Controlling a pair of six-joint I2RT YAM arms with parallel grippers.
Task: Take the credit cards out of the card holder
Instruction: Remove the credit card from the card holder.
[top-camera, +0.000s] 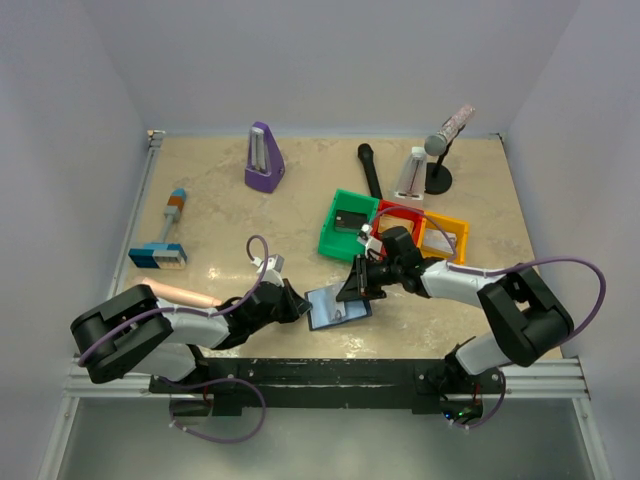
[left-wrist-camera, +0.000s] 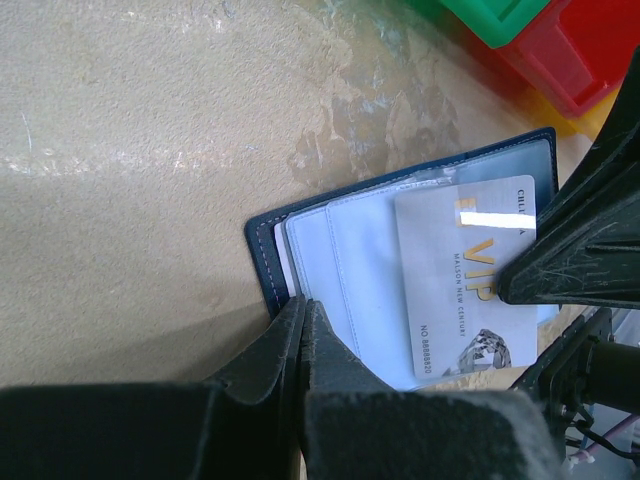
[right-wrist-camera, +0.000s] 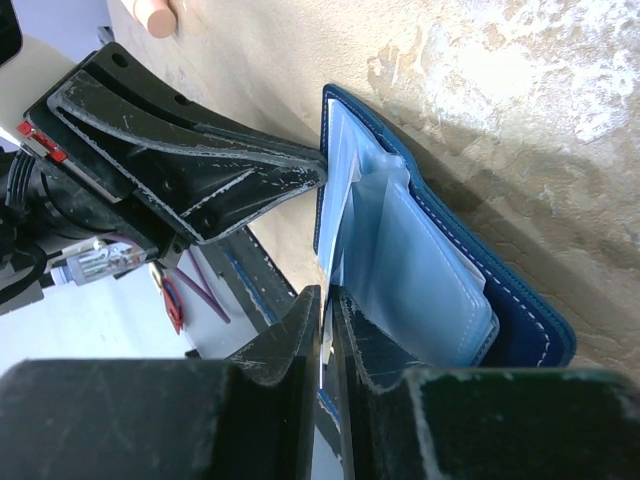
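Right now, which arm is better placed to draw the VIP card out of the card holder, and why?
The right. The right tool is closing on the VIP card's edge, so it likely need only pull. The left tool is clamped on the card holder's edge, steadying it.

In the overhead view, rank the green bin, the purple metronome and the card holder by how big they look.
Largest: green bin.
Then purple metronome and card holder, which look about alike, so I won't rank those two.
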